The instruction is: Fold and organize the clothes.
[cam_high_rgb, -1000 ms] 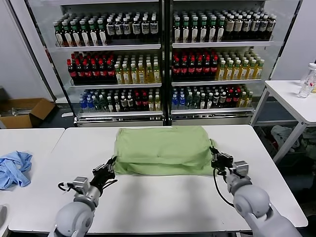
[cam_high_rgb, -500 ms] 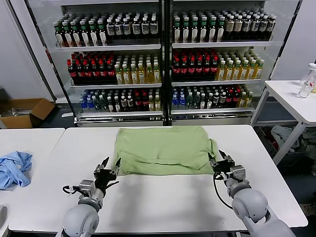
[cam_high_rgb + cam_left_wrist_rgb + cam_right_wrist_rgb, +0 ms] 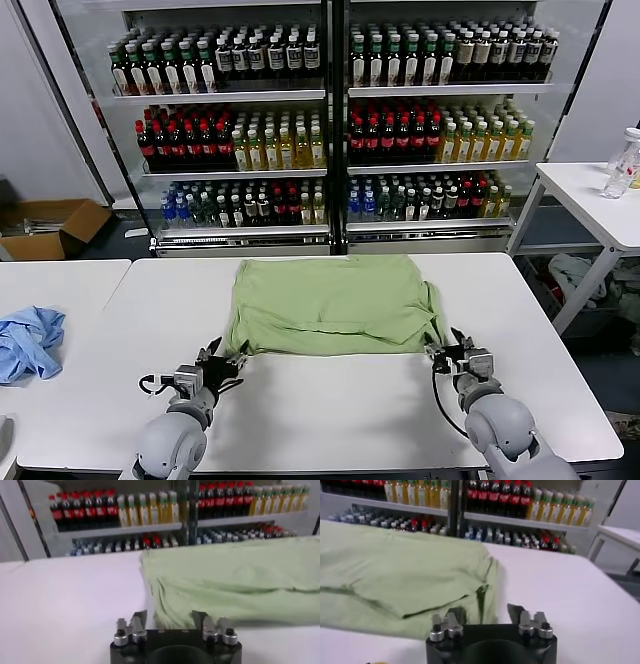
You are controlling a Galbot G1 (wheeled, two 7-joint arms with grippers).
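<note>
Green shirt [image 3: 333,305] lies flat on white surface [image 3: 330,400], toward the far-centre part, in front of the drinks fridge [image 3: 330,120]. It's folded over: a flap edge runs across the near half, sleeve lump at the shirt's right edge. Collar/print not visible.

Left pincer [image 3: 221,363] sits low on the surface at the shirt's near-left corner, fingers spread wide, the corner between them but not yet gripped. Left wrist cam confirms: left pincer [image 3: 170,621] open, shirt [image 3: 235,580] hem between the tips, can't tell if touching.

Right pincer [image 3: 452,350] is just off the near-right corner, also spread wide but empty. Right wrist cam: right pincer [image 3: 486,613] open, shirt [image 3: 405,580] edge right at the left finger; contact unclear.

Both arms are low, forearms coming in from the near edge.

Other stuff: blue cloth [image 3: 28,342] bunched on the adjacent surface to the robot's left, cardboard box [image 3: 50,226] on the floor behind it, side table [image 3: 600,205] far right w/ clear bottle [image 3: 622,163].
</note>
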